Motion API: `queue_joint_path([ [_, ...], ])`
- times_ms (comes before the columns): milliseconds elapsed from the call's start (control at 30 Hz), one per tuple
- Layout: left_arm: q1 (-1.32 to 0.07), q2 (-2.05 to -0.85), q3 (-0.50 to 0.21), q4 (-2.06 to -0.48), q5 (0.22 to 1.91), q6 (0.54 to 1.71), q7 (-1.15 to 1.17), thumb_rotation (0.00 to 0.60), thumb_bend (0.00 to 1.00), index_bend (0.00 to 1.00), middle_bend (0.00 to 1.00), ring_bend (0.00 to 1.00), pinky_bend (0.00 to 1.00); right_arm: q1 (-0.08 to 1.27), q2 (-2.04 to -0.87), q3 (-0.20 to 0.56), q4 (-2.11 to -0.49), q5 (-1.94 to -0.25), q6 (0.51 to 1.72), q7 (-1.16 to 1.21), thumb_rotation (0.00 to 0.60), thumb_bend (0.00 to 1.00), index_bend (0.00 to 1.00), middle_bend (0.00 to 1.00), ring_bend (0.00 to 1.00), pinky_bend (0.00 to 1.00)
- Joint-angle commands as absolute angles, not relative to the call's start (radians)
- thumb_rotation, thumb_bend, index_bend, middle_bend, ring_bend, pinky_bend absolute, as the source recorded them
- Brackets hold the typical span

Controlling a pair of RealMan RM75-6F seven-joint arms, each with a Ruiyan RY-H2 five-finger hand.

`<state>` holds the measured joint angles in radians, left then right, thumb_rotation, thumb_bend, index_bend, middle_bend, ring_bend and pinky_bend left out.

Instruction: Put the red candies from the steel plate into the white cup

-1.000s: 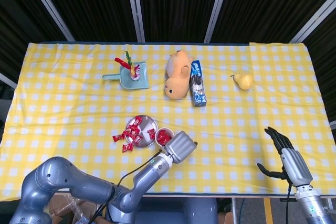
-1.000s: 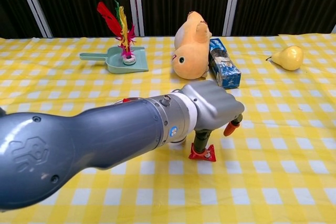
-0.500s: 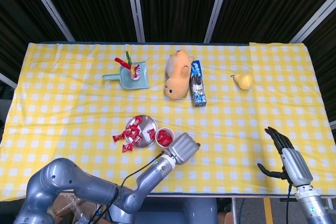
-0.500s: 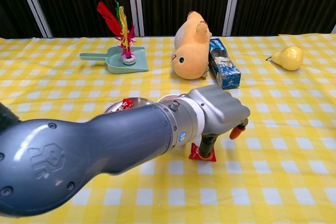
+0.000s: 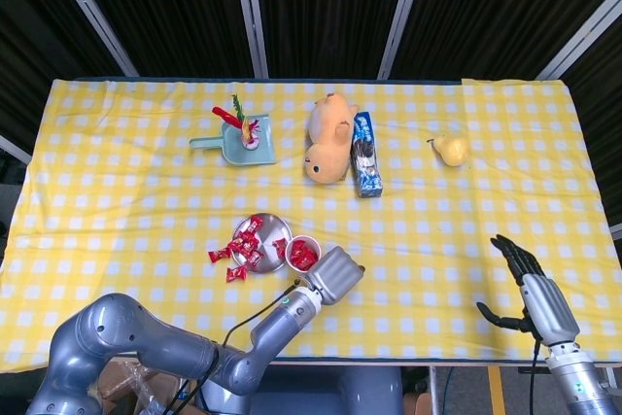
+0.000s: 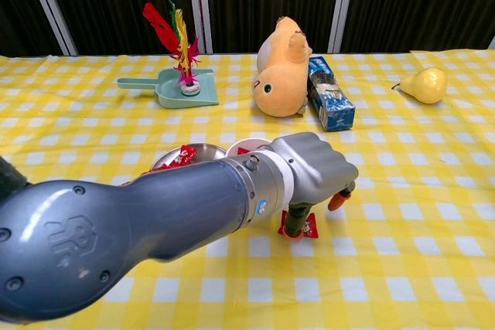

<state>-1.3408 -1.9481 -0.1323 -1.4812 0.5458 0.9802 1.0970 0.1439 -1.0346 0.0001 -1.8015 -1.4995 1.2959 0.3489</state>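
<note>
Left hand (image 6: pixel 313 171) pinching crinkly red wrapped candy (image 6: pixel 300 226) low against yellow checked tablecloth (image 6: pixel 402 191), beside small white cup (image 5: pixel 303 253), presumably for lifting in; right hand (image 5: pixel 525 284) spread, idle.

The white cup (image 5: pixel 304 253) stands just right of the steel plate (image 5: pixel 275 227), with the left hand (image 5: pixel 335 275) beside it.

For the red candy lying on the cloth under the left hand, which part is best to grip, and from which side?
Probably pinch the red candy across its thicker wrapped middle, coming straight down from above. It lies flat on the yellow checked cloth, and its thin crimped ends would likely slip. The left hand already hangs over it with fingers pointing down.
</note>
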Motion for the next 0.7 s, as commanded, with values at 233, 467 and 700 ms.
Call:
queue_joint_path([
  [233,-1.339,-1.949,-0.122,-1.485,0.522,0.987,1.110,0.600,0.27,0.45,0.90,0.97,1.00,0.144,-1.034,0.001,-1.802,-1.500,1.297,0.350,0.600,0.33,0.00,0.00,0.00,0.00],
  [467,-1.340,-1.949,-0.119,-1.489,0.512,0.990,1.117,0.600,0.30,0.53,0.91,0.97,1.00,0.144,-1.035,0.001,-1.801,-1.499,1.297,0.349,0.600,0.33,0.00,0.00,0.00,0.00],
  [700,-1.339,-1.950,-0.121,-1.493,0.511,0.990,1.113,0.600,0.36,0.57,0.91,0.97,1.00,0.144,-1.036,0.002,-1.802,-1.498,1.298,0.348,0.600,0.33,0.00,0.00,0.00,0.00],
])
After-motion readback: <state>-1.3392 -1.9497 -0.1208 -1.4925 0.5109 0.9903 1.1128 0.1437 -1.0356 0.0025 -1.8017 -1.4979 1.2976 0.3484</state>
